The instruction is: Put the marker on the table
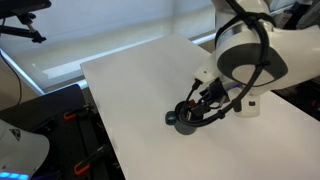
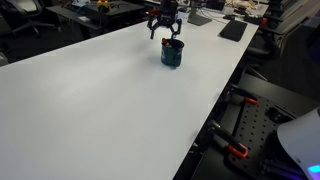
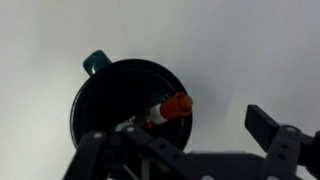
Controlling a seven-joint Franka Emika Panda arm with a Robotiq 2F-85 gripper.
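Note:
The marker (image 3: pixel 170 108) stands in a dark round mug (image 3: pixel 110 95). Its red-orange end leans on the mug's right rim, and its white body reaches down inside. The mug has a teal handle and stands on the white table (image 3: pixel 250 50). In both exterior views the mug (image 1: pixel 184 119) (image 2: pixel 172 54) sits near the table's far side, and the marker's red-orange end just shows at the rim there. My gripper (image 3: pixel 180 135) hovers just above the mug (image 1: pixel 203 98) (image 2: pixel 166 28). It is open, with a finger on each side of the marker's end and touching nothing.
The white table (image 1: pixel 130 90) (image 2: pixel 90 100) stretches wide around the mug. Its edge runs close to black equipment with orange clamps (image 2: pixel 240 120). Desks with clutter stand behind (image 2: pixel 100 8).

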